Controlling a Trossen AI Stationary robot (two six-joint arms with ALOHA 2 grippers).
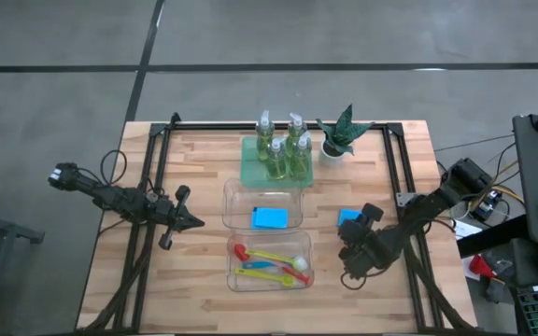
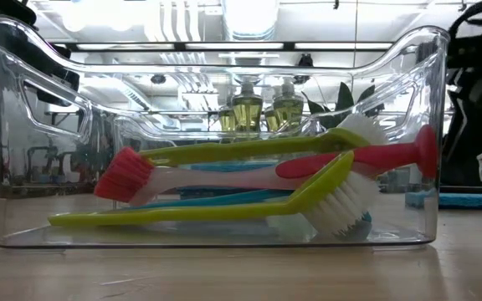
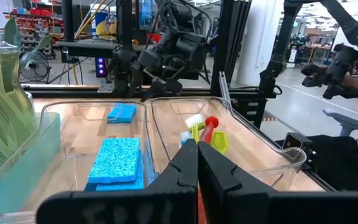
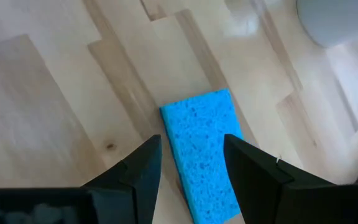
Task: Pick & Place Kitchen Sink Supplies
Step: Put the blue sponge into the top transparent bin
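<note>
Sponge point(image 4: 201, 146) lies flat on the table below the right gripper's point(image 4: 191, 163) parted jaws, not yet pinched (likely light, soft, squashy); pinch its long edges mid-length. Left gripper point(image 3: 197, 171) waits clenched, empty.

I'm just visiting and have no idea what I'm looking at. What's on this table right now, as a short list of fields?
Green tray: four pump bottles of yellow-green liquid standing on it
Potted plant: beside the tray
Upper clear bin: two blue sponges inside
Lower clear bin: red, yellow and blue brushes inside
Loose sponge: flat on the bare wood, outside the bins
Right gripper: open, fingers above the loose sponge
Left gripper: shut, empty, waiting left of the bins
</note>
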